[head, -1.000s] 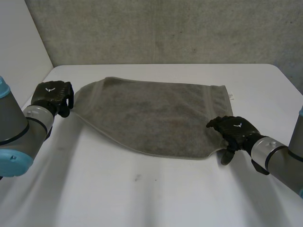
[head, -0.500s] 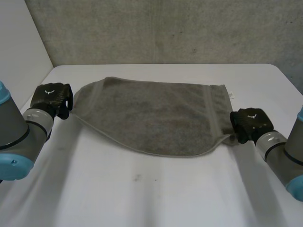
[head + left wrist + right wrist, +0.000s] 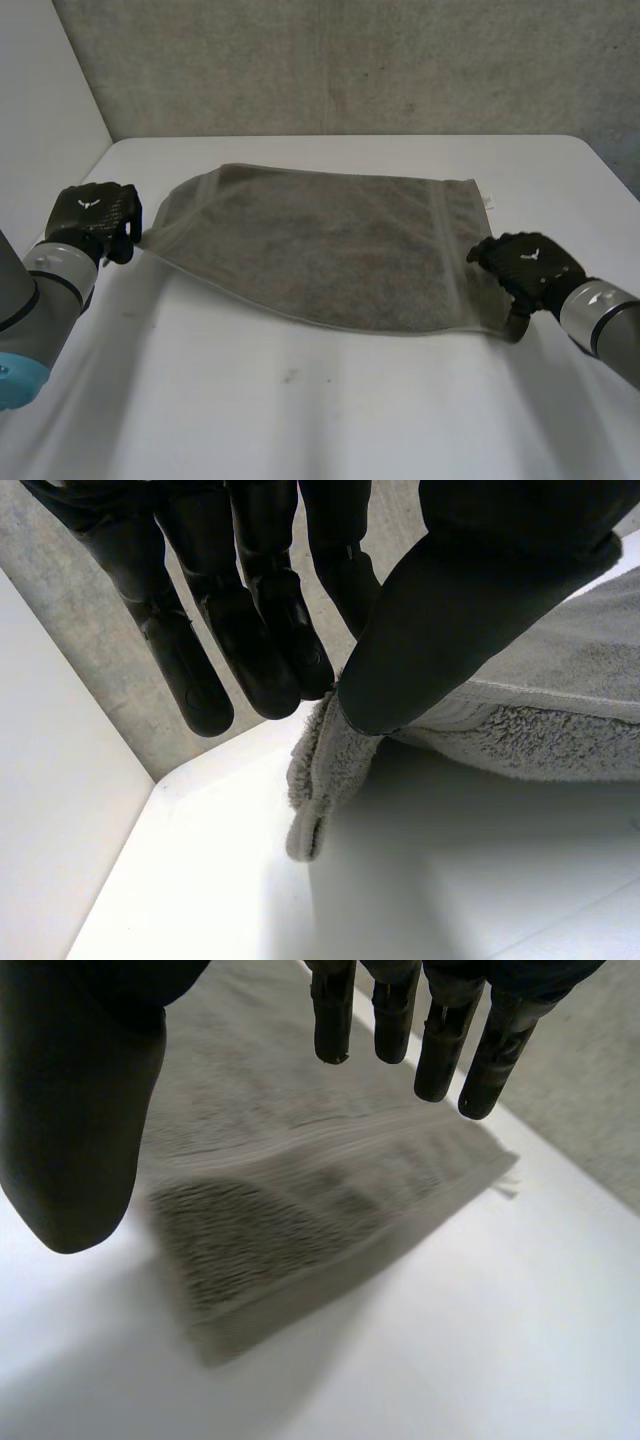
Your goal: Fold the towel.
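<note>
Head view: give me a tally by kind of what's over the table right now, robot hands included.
towel: 1
black robot hands: 2 (left hand, right hand)
Total: 3

I see bare table all along the near side. The towel fills the middle, and a wall blocks the far side.

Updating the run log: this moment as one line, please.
towel: spread, unfolded | left robot hand: pinches left corner | right robot hand: open over near-right corner
</note>
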### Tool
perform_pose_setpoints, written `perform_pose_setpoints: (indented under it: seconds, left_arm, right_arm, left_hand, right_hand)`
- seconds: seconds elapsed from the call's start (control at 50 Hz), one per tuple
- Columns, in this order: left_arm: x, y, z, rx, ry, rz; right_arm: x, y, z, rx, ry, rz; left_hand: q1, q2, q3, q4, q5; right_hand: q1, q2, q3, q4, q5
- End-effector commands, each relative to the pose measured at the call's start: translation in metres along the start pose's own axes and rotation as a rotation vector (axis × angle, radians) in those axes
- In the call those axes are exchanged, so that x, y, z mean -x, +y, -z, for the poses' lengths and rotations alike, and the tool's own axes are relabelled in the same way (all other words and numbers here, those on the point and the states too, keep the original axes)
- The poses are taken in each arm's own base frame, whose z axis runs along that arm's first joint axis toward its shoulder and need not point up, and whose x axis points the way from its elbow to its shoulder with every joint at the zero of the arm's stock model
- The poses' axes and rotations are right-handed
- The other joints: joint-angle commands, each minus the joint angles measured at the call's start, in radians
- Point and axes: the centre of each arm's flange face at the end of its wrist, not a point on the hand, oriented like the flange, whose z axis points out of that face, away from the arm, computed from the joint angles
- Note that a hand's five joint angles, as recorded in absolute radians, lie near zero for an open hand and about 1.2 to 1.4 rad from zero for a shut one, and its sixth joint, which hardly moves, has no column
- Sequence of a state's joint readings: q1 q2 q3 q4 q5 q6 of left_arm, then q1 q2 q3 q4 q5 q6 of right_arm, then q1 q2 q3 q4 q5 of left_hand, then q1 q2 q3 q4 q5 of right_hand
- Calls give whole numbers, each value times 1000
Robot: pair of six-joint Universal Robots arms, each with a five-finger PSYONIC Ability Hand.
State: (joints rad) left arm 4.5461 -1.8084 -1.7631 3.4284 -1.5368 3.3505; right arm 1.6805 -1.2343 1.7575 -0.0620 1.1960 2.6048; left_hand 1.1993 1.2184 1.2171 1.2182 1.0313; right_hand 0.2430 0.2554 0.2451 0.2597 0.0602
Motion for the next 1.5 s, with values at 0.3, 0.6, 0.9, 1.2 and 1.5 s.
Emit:
perform_pose_setpoints:
  seconds: [0.3, 0.6, 0.9, 1.2, 1.5]
  left_arm:
    - [3, 2, -4, 3, -8, 3]
    - [3, 2, -6, -14, -12, 4]
    - [3, 2, -6, -18, -13, 2]
    - [-1, 7, 17, 71, 16, -93]
    - [-2, -11, 112, 142, 112, -345]
  right_arm:
    - [20, 37, -27, -9, -88, -139]
    - [9, 29, -38, -64, -53, -112]
    - [2, 20, -42, -101, -43, -93]
    - [-27, -26, 5, -69, -33, 50]
    - [-34, -30, 88, 233, -207, 203]
  left_hand:
    - [197, 178, 179, 178, 190]
    - [197, 178, 179, 178, 190]
    - [197, 178, 179, 178, 190]
    - [197, 178, 179, 178, 190]
    - [197, 178, 179, 178, 190]
  right_hand:
    - [279, 267, 277, 263, 288]
    - [590, 578, 588, 574, 599]
    - [984, 972, 982, 967, 992]
    - [1153, 1141, 1151, 1137, 1162]
    - [1153, 1141, 1151, 1137, 1162]
